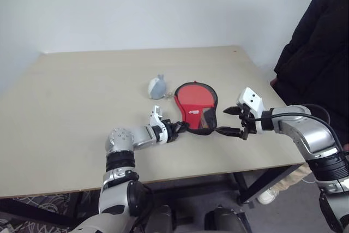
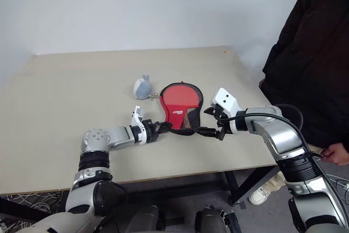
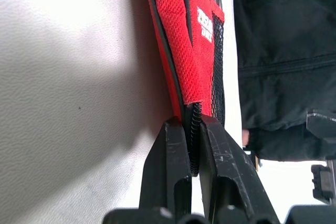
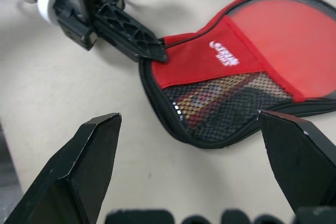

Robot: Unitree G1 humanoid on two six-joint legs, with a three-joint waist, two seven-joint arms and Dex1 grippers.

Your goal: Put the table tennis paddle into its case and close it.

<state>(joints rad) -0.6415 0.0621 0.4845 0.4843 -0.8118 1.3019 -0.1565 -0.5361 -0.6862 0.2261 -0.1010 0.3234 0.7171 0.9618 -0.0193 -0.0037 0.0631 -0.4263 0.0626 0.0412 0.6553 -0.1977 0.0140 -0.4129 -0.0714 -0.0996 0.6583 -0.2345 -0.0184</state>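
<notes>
Nearest us, low in the frame and left of centre, our left gripper point(image 1: 179, 128) is clenched on the zip edge of the case point(image 1: 196, 106), its two black fingers point(image 3: 170, 166) pinching the coiled zipper at the handle end; just right of centre our right gripper point(image 1: 235, 121) hangs wide open, released and holding nothing, hovering close beside the case's near end without touching it; the case lies flat on the table point(image 1: 71, 107) at mid-frame, red panel up; the paddle point(image 4: 283, 51) sits inside it, its red face showing through the clear half and the wooden handle behind the mesh near the mouth. Beyond, toward upper centre, a small pale grey lump point(image 1: 157, 86) rests just beside the case's round end; a person in dark clothing stands at the right edge. We judge the paddle stowed and the closing step in hand; next the right gripper must find the zip pull, which we cannot make out, and draw it round while our left holds the edge steady.
</notes>
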